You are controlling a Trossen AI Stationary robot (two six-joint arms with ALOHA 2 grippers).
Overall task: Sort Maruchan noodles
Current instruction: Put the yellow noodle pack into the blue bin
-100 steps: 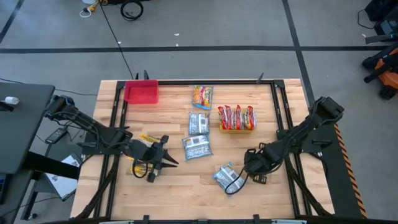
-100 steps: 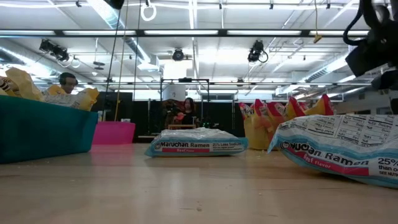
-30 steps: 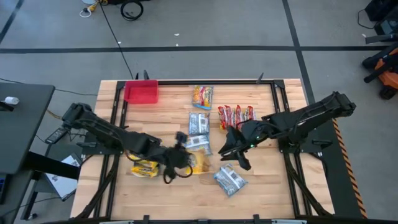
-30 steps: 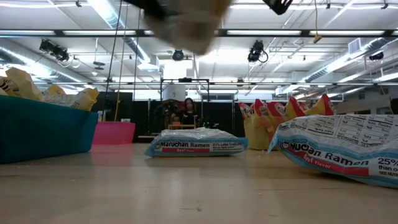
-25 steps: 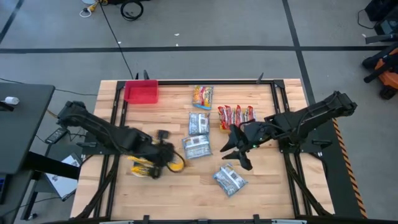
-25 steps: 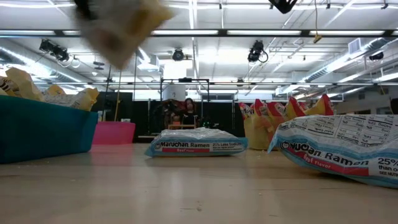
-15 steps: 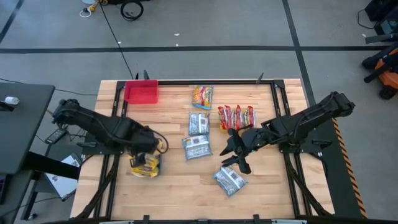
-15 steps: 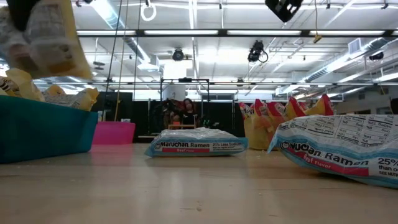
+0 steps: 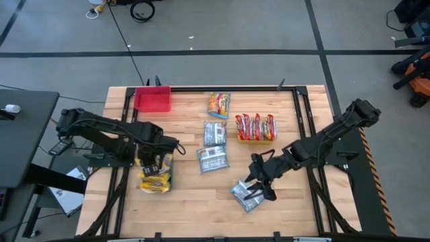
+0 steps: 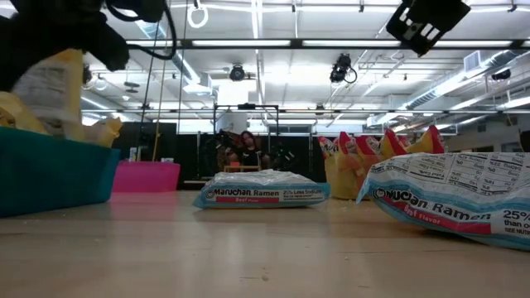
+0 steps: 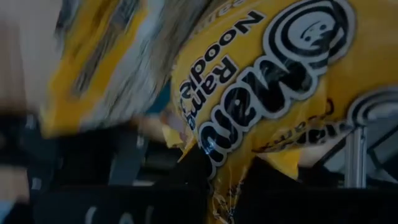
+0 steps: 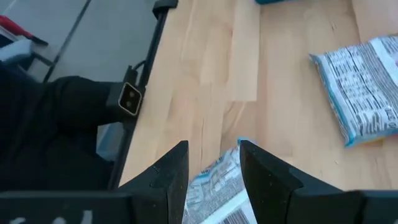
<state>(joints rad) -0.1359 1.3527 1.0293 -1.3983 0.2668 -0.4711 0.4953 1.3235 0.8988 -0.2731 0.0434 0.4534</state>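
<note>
At left-centre of the high view the left pincer [image 9: 156, 163] hangs over the teal bin [image 10: 50, 174], pinching a yellow packet [image 10: 54, 87] above the yellow heap there; loose silver-blue packets [image 9: 213, 144] lie mid-frame on the tabletop [image 9: 195, 202]; at lower right-centre the right pincer [image 9: 259, 185], fingers spread, hovers just beside a silver-blue packet [image 9: 246, 195], which lies down-left of it, long axis diagonal; the right arm is nearer.
</note>
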